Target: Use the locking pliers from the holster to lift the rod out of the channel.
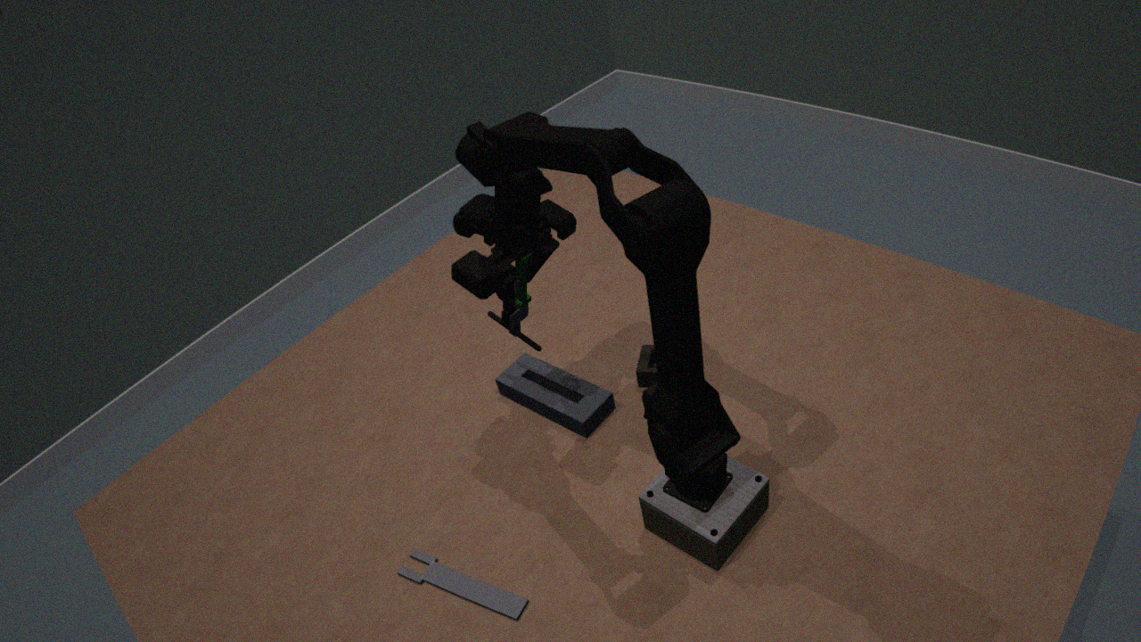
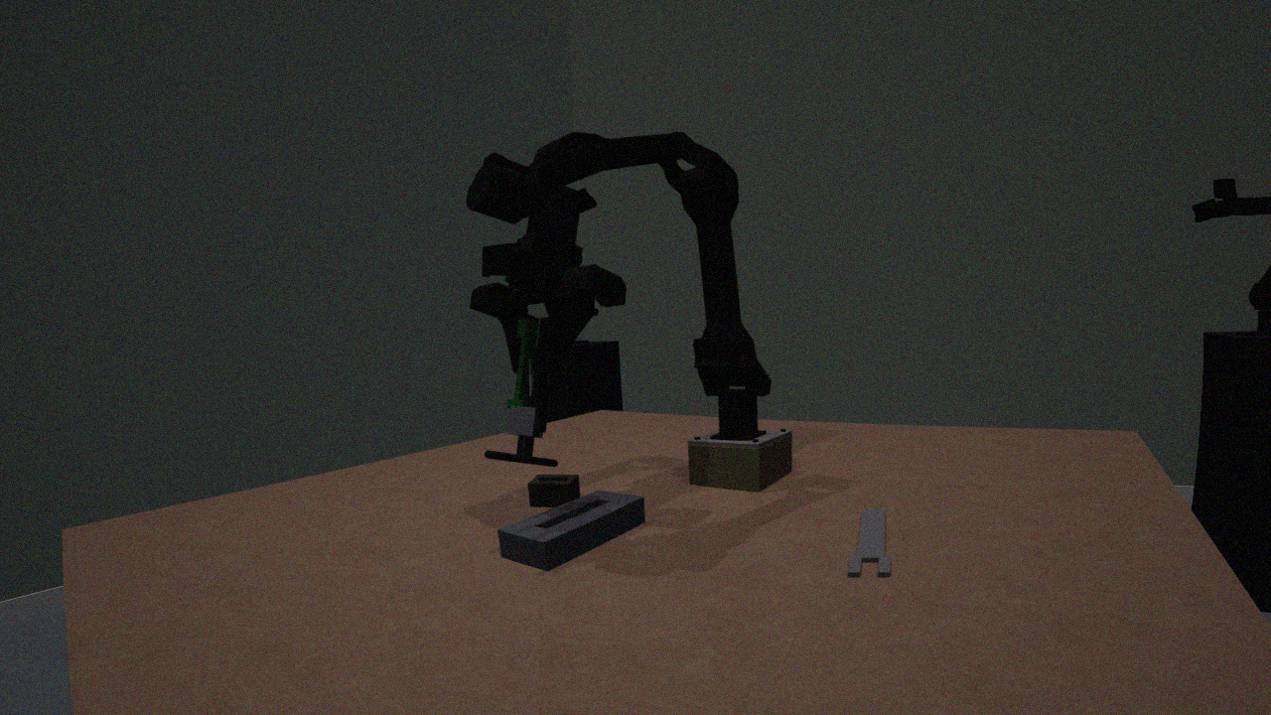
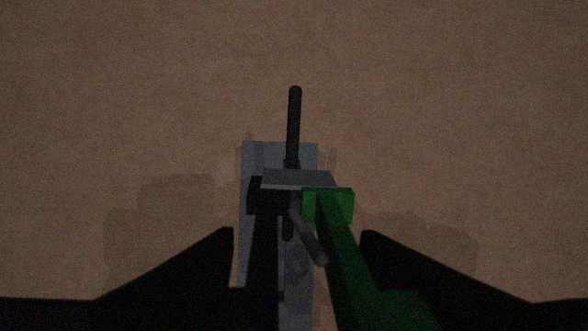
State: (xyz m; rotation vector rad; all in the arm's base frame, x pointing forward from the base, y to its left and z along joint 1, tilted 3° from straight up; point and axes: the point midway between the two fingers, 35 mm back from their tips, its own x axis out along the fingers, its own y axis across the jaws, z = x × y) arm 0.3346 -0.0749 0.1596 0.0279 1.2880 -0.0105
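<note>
Pinching the pliers (image 1: 520,293) (image 2: 524,368) (image 3: 342,239), your hand (image 1: 518,279) (image 2: 531,356) (image 3: 298,240) has the rod (image 1: 518,333) (image 2: 521,459) (image 3: 294,124) below it, in their jaws, above the grey block (image 1: 554,393) (image 2: 573,530) (image 3: 300,294) and clear of its channel.

From my top feed: desk (image 1: 358,447) (image 2: 355,569) (image 3: 115,92) matt, mottled, leathery brown. Block at centre (image 1: 546,399) (image 2: 568,533) (image 3: 257,156): matt, stone-like grey. Arm base at four o'clock (image 1: 737,495) (image 2: 728,464): brushed-metal look on top. Forked plate at seven o'clock (image 1: 479,590) (image 2: 872,533): smooth, dull grey, metal-like. I see pliers' green handle (image 1: 521,287) (image 2: 523,364) (image 3: 351,262) as matt plastic; rod (image 1: 526,338) (image 2: 497,457) (image 3: 294,119) smooth, dark.
</note>
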